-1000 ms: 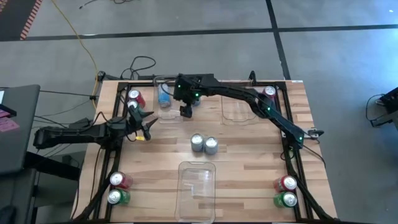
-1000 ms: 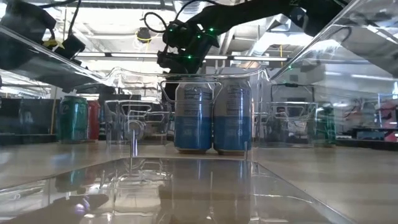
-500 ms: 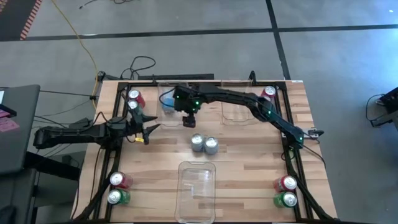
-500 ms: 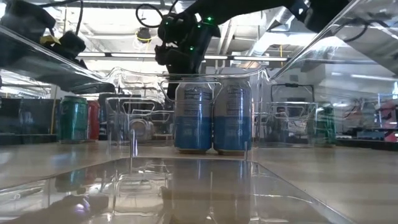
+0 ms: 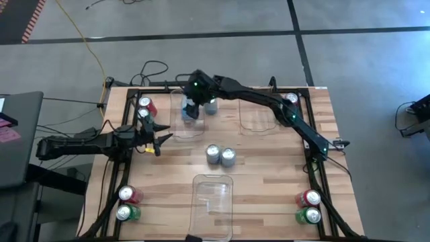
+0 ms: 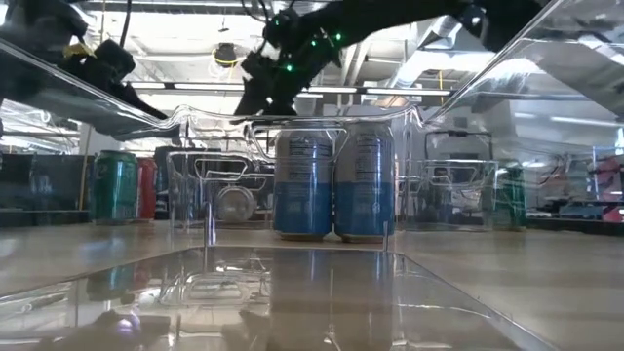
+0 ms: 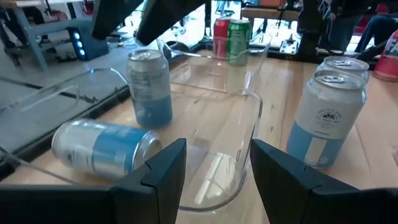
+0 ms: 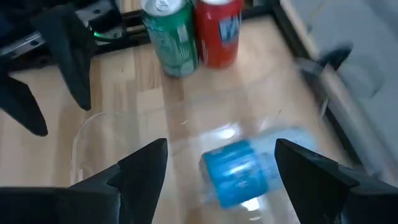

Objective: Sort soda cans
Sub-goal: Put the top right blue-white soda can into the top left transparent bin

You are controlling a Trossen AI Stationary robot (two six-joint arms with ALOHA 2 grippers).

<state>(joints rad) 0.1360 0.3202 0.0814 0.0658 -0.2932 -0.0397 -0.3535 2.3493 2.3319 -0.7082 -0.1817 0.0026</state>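
My right gripper (image 5: 190, 111) (image 8: 221, 155) hangs open above the far left clear bin (image 5: 185, 129), touching nothing. Under it a silver-blue can (image 8: 239, 174) (image 7: 99, 146) lies on its side on the bin's floor. Another silver-blue can (image 5: 211, 106) (image 7: 149, 87) stands upright at that bin's right wall; inside or outside, I cannot tell. Two more silver-blue cans (image 5: 213, 154) (image 5: 228, 156) stand together at the table's middle. My left gripper (image 5: 156, 138) (image 7: 214, 168) waits open at the left, level with the table and pointing at the bin.
Red and green cans stand in pairs at the corners: far left (image 5: 144, 105), near left (image 5: 126, 203), near right (image 5: 310, 206); a red can (image 5: 290, 99) shows far right. A second clear bin (image 5: 259, 117) sits far right, a third (image 5: 213, 202) at the near edge.
My right gripper has risen and shifted a little, and now hangs over the far left bin, tipped toward the left. My left arm has moved slightly.
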